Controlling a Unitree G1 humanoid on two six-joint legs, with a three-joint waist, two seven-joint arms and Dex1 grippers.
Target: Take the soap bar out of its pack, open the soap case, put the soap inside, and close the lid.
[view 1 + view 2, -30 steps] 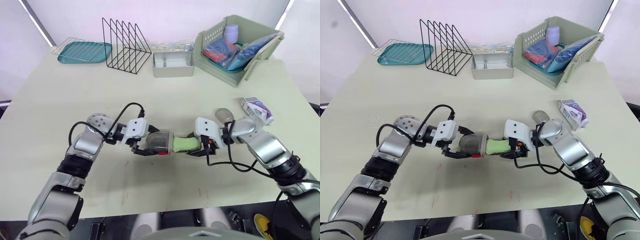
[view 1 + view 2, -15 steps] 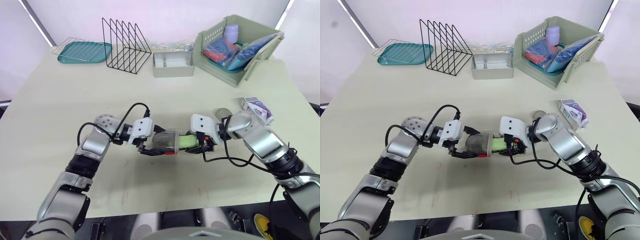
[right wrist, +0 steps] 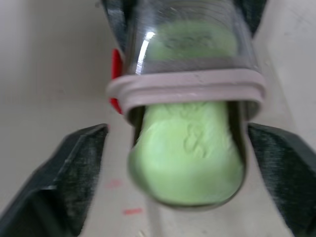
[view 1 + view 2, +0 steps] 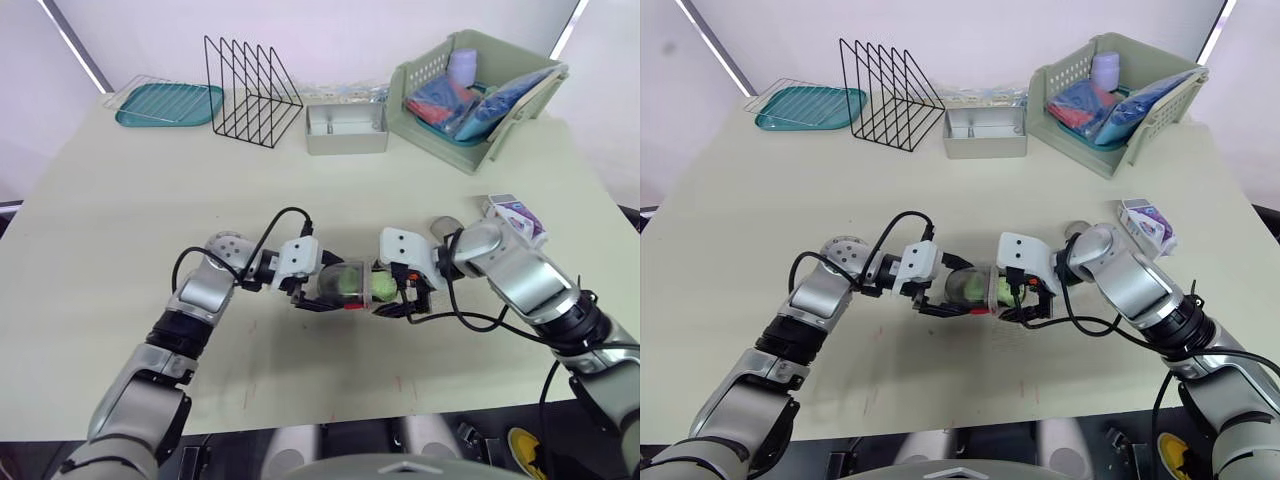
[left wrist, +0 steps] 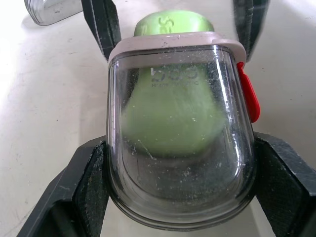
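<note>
The soap (image 4: 381, 285) has slid deeper into the soap case (image 4: 333, 284) at mid-frame over the bench (image 4: 150, 180), its long axis left-right along the case, the left pincer (image 4: 326, 292) pinching the case and the right pincer (image 4: 393, 297) spread astride the soap's protruding right end.

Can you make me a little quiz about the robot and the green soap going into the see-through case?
1. True or false: the soap is all the way inside the case.
2. The pack lies: A) under the case, B) on the table, apart from the case, C) inside the case.
3. Which tool grips the case?

Key: 1 false, one end sticks out of the opening. 2 B. 3 the left tool.
</note>
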